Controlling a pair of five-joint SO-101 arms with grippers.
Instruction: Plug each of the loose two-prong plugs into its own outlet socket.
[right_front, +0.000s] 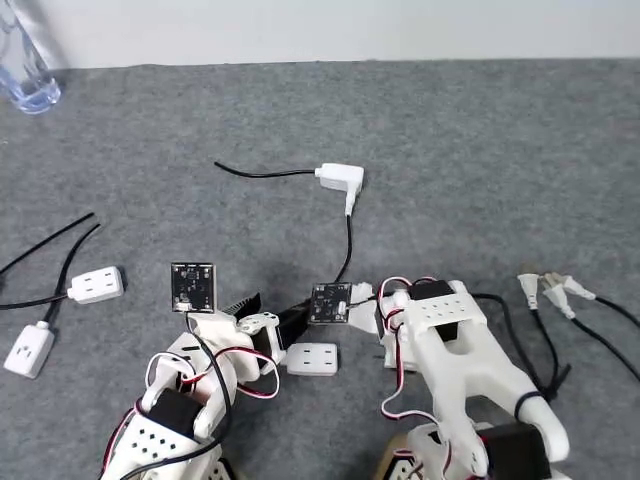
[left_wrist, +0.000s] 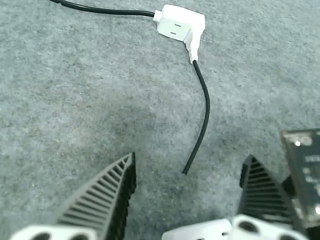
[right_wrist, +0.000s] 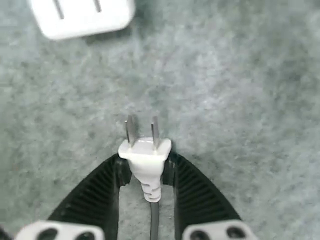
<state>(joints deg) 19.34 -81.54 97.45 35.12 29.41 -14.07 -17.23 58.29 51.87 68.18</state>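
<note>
R gripper (right_wrist: 146, 164) clamps a white two-prong plug (right_wrist: 145, 150) by its body, prongs twd the outlet socket (right_wrist: 82, 15) at near centre (not touching). L gripper (left_wrist: 190, 159) hangs wide open over grey mat (left_wrist: 75, 100).

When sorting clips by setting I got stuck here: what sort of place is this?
Probably an indoor robotics test bench, not a home: a table covered in grey felt-like cloth against a plain white wall, with two robot arms and loose sockets laid out.
</note>
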